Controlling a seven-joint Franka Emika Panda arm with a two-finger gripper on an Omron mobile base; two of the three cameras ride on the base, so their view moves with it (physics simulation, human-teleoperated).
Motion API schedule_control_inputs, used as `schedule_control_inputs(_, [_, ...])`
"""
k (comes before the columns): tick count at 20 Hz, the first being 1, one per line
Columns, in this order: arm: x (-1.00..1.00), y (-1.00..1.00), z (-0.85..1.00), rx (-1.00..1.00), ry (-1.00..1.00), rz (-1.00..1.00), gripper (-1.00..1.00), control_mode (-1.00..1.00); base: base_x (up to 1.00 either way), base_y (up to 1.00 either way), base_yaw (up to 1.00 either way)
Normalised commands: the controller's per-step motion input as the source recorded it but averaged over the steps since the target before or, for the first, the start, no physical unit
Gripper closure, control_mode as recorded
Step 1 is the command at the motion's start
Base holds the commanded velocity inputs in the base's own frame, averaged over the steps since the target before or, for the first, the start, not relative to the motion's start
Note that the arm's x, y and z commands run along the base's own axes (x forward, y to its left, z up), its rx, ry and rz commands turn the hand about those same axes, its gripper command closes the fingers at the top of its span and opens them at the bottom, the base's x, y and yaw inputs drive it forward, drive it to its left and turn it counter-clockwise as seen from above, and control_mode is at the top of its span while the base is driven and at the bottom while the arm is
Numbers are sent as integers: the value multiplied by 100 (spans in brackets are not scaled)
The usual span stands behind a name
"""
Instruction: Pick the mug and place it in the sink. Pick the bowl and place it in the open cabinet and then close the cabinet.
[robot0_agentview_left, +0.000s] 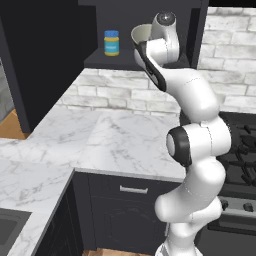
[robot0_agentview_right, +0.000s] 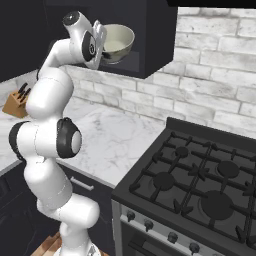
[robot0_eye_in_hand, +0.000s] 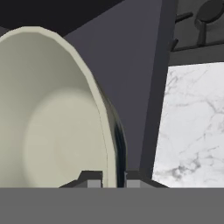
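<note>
Up at the dark charcoal upper wall cabinet (robot0_agentview_right: 150, 45), whose open compartment faces the arm, the large pale beige-olive bowl with a cream inside (robot0_agentview_right: 117, 41) hangs at the mouth of the shelf, above the white marble table (robot0_agentview_left: 125, 142). The bowl is pinched by its rim in the gripper (robot0_eye_in_hand: 113, 178), jaws narrowed onto the thin wall, the bowl tipped partly on edge. The shelf lies just beyond and below the bowl, so the placing looks to run forward and down. A small blue-lidded jar with a teal-blue label (robot0_agentview_left: 111, 43) stands on that shelf to the left. The cabinet door is hard to make out.
</note>
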Motion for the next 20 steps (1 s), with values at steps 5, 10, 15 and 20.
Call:
schedule_control_inputs(5, [42,-6,0,0,0,0,100,-100,0,0,0])
schedule_control_inputs(10, [35,-7,-1,0,1,0,100,-100,0,0,0])
schedule_control_inputs(15, [33,-3,-13,0,0,0,100,-100,0,0,0])
schedule_control_inputs(20, [16,0,-30,0,0,0,100,-100,0,0,0])
